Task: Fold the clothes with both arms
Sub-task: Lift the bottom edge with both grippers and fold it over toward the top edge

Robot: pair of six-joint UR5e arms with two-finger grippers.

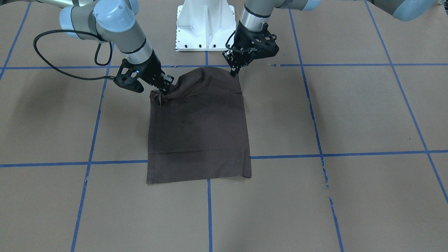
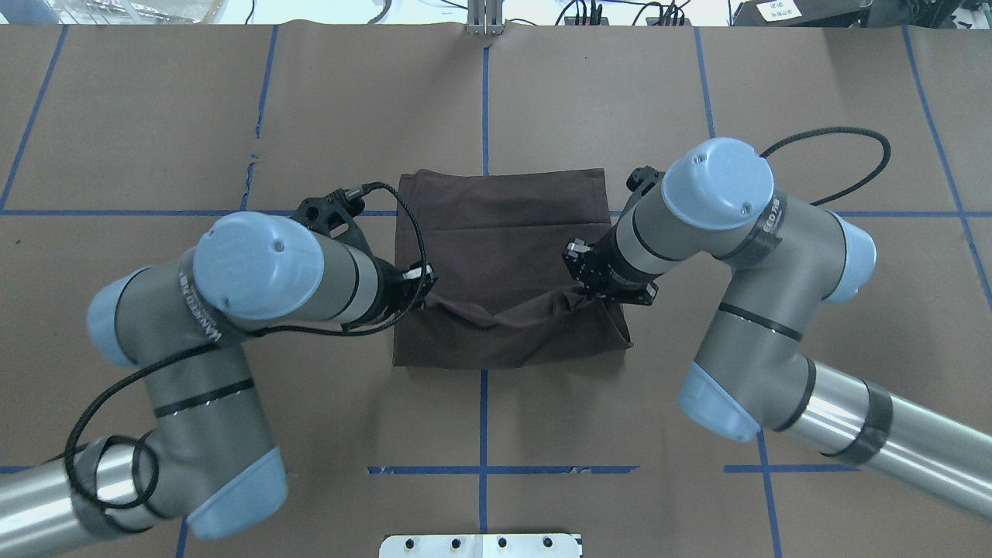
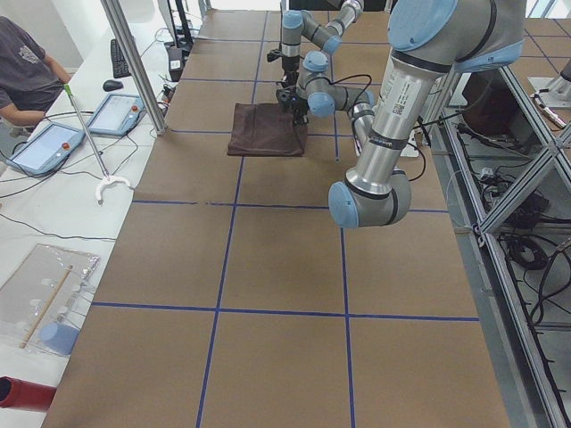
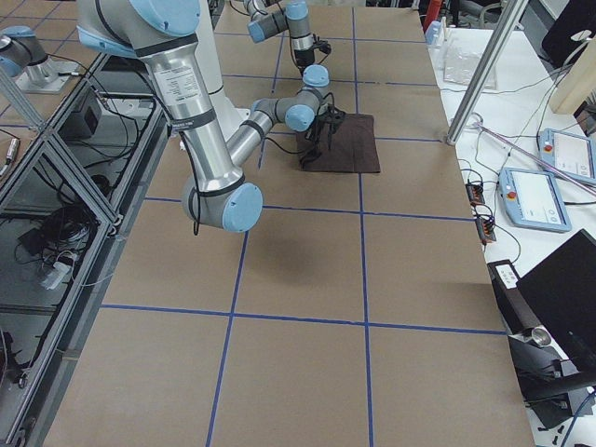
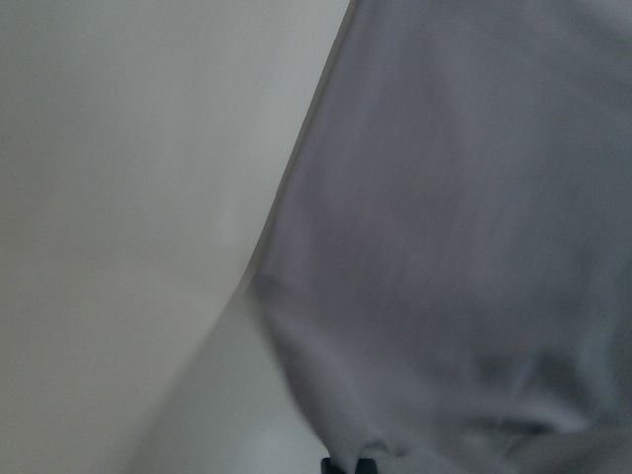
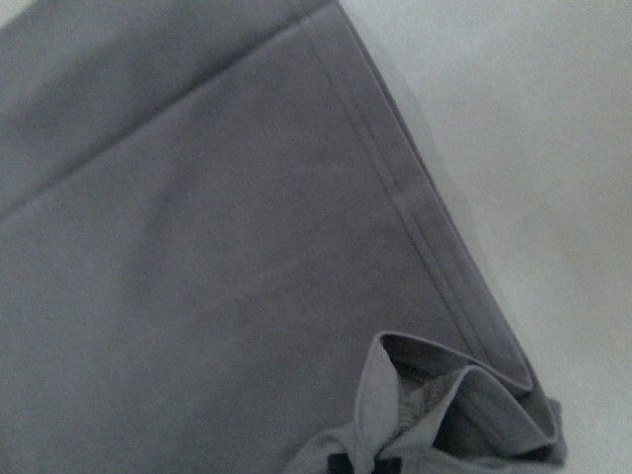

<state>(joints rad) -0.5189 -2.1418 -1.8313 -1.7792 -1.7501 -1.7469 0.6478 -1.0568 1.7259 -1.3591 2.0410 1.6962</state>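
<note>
Black left fingers (image 1: pixel 234 68) and black right fingers (image 1: pixel 164 86) each pinched a raised near corner of the dark brown-grey knit T-shirt (image 1: pixel 199 133); the rest lay flat on the brown worktop (image 1: pixel 350 112) beyond them. Our judgement: carry both corners forward level, edge taut between fingers.

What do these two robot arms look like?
The left arm and right arm are silver-grey tubes with light blue joint caps and black bands. Black braided cable loops alongside. The left tool and right tool are black, open-framed.
</note>
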